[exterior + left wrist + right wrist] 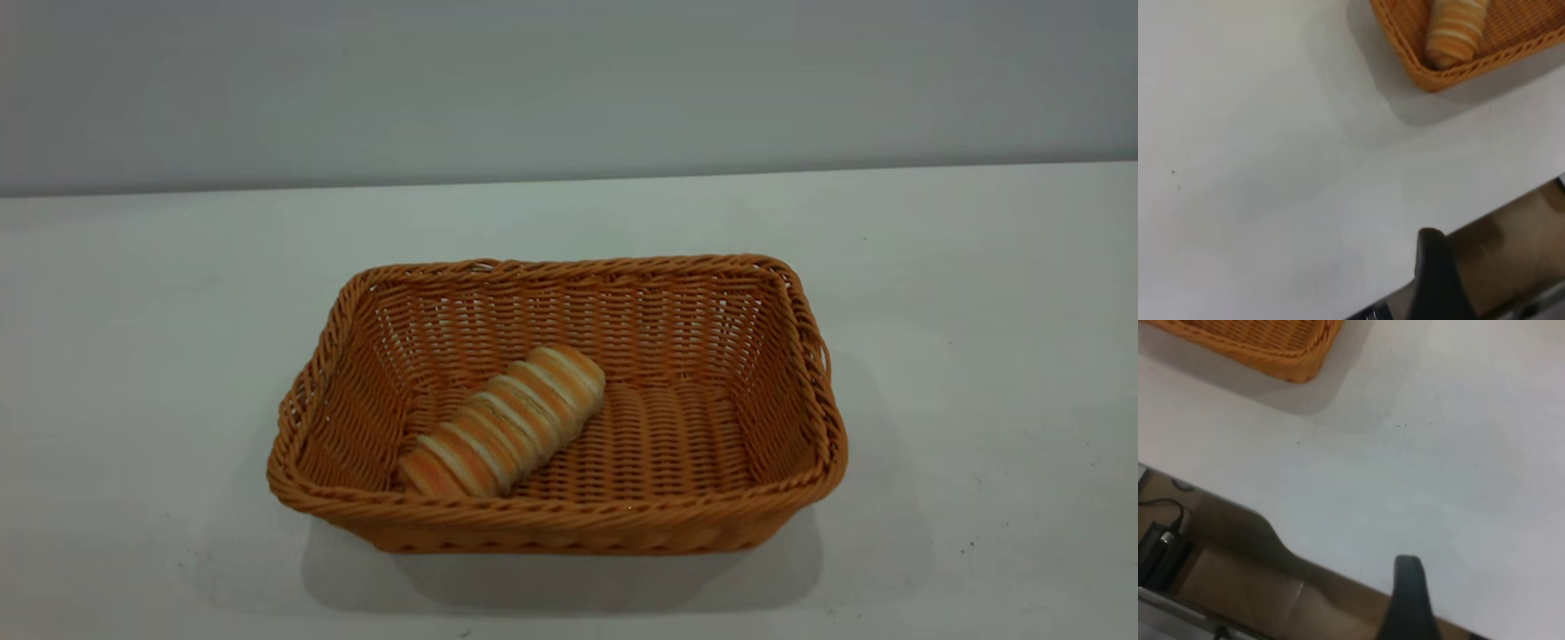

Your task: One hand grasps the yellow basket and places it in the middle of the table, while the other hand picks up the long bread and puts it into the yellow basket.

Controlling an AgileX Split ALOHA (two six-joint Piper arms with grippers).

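the yellow basket [556,524] sits about mid-table on the table [133,400], and the long bread [502,420] lies slanted inside it on the woven floor, one end against the near wall. judging by this, both steps look done and nothing is left but staying clear. each wrist view shows only one dark finger over the table's edge, well apart from the basket, so i cannot tell whether either gripper is spread or closed. behind stands a plain wall [569,80]; nothing blocks anything.

The yellow basket [556,524] stands mid-table with the long bread [505,420] inside; the table [978,356] lies bare on all sides of it.
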